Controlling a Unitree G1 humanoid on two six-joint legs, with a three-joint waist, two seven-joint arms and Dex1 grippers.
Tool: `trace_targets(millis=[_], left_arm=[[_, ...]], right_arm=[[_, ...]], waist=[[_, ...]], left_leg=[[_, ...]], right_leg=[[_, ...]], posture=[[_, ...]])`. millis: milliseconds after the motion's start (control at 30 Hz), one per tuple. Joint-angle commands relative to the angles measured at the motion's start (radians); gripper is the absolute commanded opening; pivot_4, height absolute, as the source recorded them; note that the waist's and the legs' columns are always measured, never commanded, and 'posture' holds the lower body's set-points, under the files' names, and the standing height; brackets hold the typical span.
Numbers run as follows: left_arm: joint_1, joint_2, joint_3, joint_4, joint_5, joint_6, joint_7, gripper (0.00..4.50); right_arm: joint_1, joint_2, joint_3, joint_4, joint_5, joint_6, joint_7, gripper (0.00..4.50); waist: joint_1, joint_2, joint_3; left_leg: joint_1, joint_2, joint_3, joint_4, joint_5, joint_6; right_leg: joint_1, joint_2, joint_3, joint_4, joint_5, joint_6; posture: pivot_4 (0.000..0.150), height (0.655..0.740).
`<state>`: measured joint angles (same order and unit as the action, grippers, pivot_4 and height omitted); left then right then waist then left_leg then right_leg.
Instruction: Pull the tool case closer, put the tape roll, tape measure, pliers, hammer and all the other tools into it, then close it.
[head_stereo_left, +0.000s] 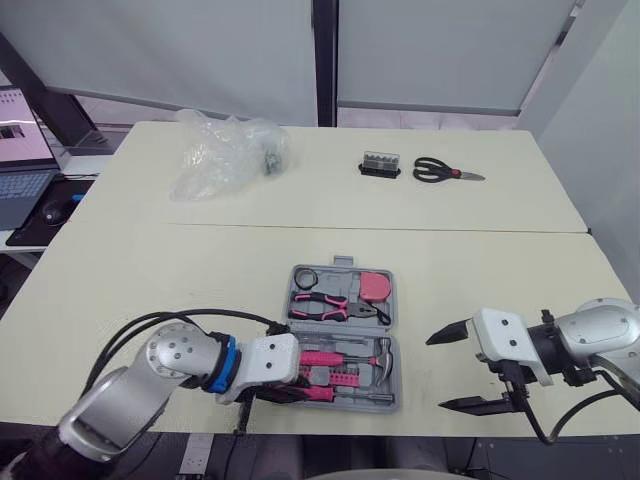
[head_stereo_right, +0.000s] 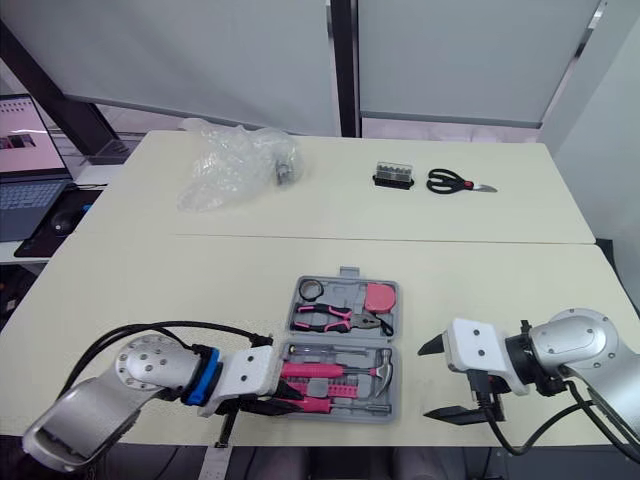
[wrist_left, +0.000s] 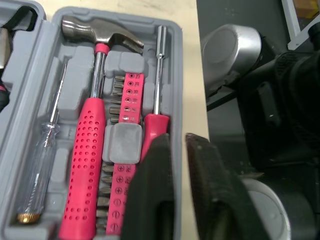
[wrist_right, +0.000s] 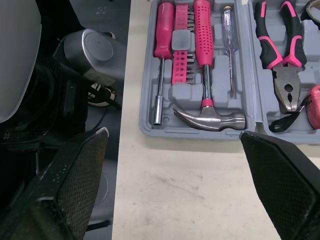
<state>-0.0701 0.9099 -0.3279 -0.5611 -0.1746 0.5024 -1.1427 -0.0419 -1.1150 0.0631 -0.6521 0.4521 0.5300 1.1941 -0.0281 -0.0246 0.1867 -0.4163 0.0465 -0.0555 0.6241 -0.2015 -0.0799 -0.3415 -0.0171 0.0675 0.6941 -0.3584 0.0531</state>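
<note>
The grey tool case (head_stereo_left: 394, 325) lies open near the table's front edge. Its far half holds a black tape roll (head_stereo_left: 305, 278), pink pliers (head_stereo_left: 325, 305) and a pink tape measure (head_stereo_left: 375, 288). The near half holds the hammer (wrist_left: 85, 150), a clear screwdriver (wrist_left: 42, 155), pink bits and a pink nut driver (wrist_left: 157, 75). My left gripper (wrist_left: 177, 137) hovers nearly shut above the case's near rim at its left corner, one finger inside over the driver handle, the other outside. My right gripper (head_stereo_left: 435, 372) hovers open just right of the case, level with the hammer head (wrist_right: 210, 117).
Black scissors (head_stereo_left: 445, 172) and a small black bit holder (head_stereo_left: 380, 164) lie at the far right of the table. A crumpled clear plastic bag (head_stereo_left: 220, 150) sits far left. A laptop (head_stereo_left: 20, 150) and mouse (head_stereo_left: 55, 210) stand on a side desk to the left.
</note>
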Motion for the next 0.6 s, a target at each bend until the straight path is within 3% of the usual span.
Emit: trace_targets(millis=[33, 400, 600], left_arm=[[0.011, -0.008, -0.038, 0.033, 0.061, -0.043, 0.038, 0.05], [0.039, -0.036, -0.119, 0.131, 0.171, -0.105, 0.086, 0.05], [0.05, -0.038, -0.115, 0.166, 0.167, -0.125, 0.086, 0.05]], right_arm=[[-0.014, 0.006, -0.003, -0.021, 0.005, 0.0, -0.005, 4.5], [-0.027, 0.011, 0.004, -0.031, 0.008, 0.011, -0.017, 4.5], [-0.02, 0.005, -0.006, -0.037, 0.015, 0.006, -0.011, 4.5]], waist=[[-0.001, 0.0, 0.0], [-0.001, 0.0, 0.0], [-0.001, 0.001, -0.001]], left_leg=[[0.0, 0.0, 0.0, 0.0, 0.0, 0.0], [0.0, 0.0, 0.0, 0.0, 0.0, 0.0], [0.001, 0.0, 0.0, 0.0, 0.0, 0.0]], right_leg=[[0.0, 0.0, 0.0, 0.0, 0.0, 0.0], [0.0, 0.0, 0.0, 0.0, 0.0, 0.0], [0.0, 0.0, 0.0, 0.001, 0.0, 0.0]], posture=[[0.15, 0.74], [0.15, 0.74], [0.15, 0.74]])
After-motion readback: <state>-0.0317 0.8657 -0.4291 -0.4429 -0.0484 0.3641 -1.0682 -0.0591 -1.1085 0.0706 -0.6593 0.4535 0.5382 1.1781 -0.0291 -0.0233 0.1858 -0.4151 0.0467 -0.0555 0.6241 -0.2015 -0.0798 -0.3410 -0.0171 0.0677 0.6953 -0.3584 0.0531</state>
